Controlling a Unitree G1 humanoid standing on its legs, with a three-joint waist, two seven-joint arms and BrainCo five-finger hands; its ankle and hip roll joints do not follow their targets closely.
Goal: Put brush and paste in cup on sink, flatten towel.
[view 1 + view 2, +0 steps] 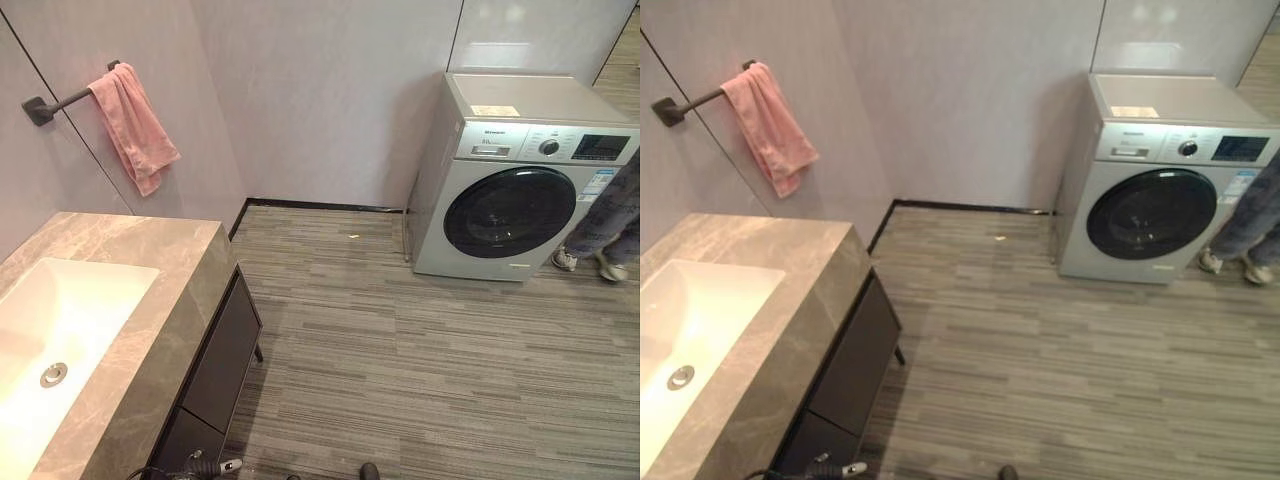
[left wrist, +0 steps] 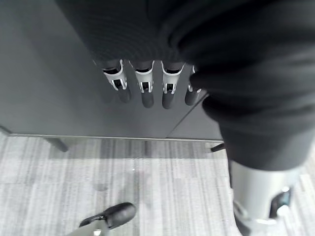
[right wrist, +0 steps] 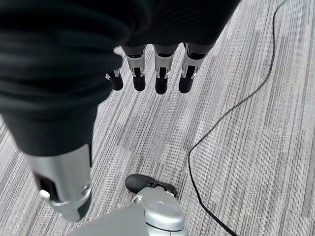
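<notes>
- The floor (image 1: 420, 360) is grey striped plank and spreads across the room between the wall and the appliances.
- A silver washing machine (image 1: 515, 180) with a dark round door stands against the far wall, on the robot's right.
- The counter (image 1: 150, 300) is a marble-patterned top at the robot's left, resting on a dark cabinet (image 1: 215, 375) with flat fronts.
- The sink (image 1: 60, 340) is a white rectangular basin set into the counter, with a round metal drain in its bottom.
- A person's legs (image 1: 608, 225) in patterned trousers and light shoes stand just beside the washing machine, at the right edge.
- The towel (image 1: 130, 125) is pink and hangs bunched and crooked over the end of a dark towel bar (image 1: 55, 103) on the wall above the counter.
- The left robot hand (image 2: 147, 86) hangs in front of the dark cabinet front, its fingers straight and relaxed, holding nothing.
- The right robot hand (image 3: 160, 73) hangs over the floor, its fingers likewise straight and loose, holding nothing.
</notes>
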